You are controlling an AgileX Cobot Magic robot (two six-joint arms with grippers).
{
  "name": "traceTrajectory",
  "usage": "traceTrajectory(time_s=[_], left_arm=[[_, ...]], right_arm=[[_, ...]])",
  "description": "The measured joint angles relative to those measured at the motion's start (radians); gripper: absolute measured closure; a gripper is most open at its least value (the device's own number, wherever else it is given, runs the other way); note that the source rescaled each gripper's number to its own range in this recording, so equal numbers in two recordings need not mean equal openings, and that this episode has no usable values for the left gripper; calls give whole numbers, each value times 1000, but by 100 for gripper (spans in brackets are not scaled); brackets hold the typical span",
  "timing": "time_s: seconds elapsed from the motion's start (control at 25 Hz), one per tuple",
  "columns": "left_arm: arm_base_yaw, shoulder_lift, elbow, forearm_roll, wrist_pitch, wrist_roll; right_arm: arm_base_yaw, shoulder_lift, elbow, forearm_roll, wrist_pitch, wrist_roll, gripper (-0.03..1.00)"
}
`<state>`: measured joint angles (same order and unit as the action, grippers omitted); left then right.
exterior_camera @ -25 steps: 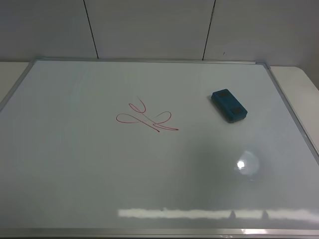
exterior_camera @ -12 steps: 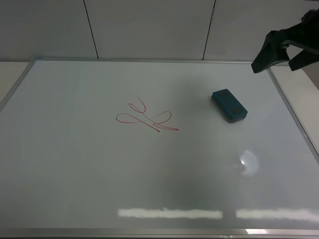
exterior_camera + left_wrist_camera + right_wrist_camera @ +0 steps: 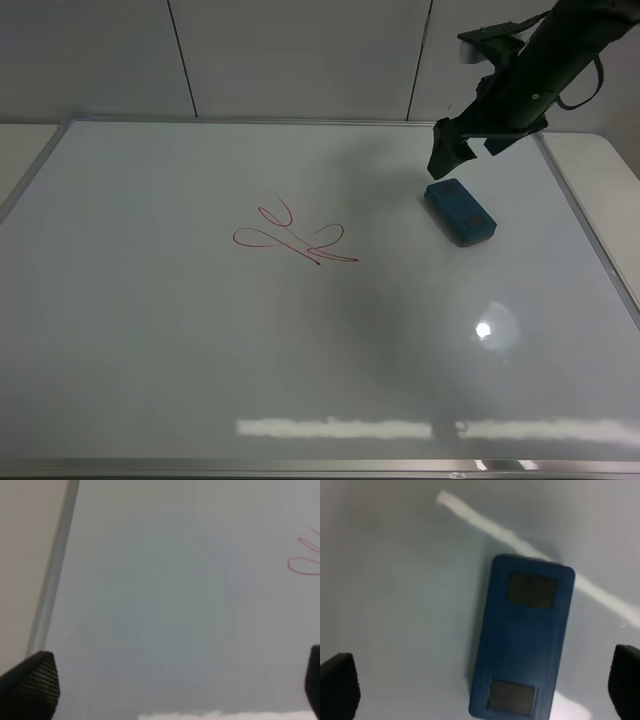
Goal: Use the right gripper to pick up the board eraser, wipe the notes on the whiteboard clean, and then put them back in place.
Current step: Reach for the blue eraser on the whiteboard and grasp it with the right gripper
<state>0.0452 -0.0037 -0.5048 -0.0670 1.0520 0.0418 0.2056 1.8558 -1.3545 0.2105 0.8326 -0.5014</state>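
Observation:
The teal-blue board eraser (image 3: 460, 211) lies flat on the whiteboard (image 3: 200, 350), right of centre, with two darker patches on top. The red notes (image 3: 295, 238) are a looping scribble near the board's middle. My right gripper (image 3: 468, 153) hangs open just above the eraser's far end, not touching it. In the right wrist view the eraser (image 3: 522, 640) lies between the spread fingers of the right gripper (image 3: 480, 687). My left gripper (image 3: 172, 685) is open and empty over the board's left part; the scribble's edge (image 3: 305, 562) shows there. The left arm is out of the high view.
The board's silver frame (image 3: 55, 570) runs along its left edge. A pale table shows beyond the board at right (image 3: 600, 170) and left (image 3: 20, 140). A panelled wall stands behind. A lamp glare spot (image 3: 484, 330) lies on the board in front of the eraser.
The right arm came into view from the upper right and moved left and down to hover over the eraser. The eraser and the scribble have not moved.

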Motion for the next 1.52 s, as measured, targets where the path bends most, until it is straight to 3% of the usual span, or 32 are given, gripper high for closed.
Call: traceTrajectory(time_s=[0.48,0.72,1.52], left_arm=[[0,0,0,0,0,0],[0,0,0,0,0,0],[0,0,0,0,0,0]], right_arm=[[5,90,0,-120,-9,111,-3],[5,135,0,-127,-41,169,-3],[5,224,0,-119,-111,190,-3]])
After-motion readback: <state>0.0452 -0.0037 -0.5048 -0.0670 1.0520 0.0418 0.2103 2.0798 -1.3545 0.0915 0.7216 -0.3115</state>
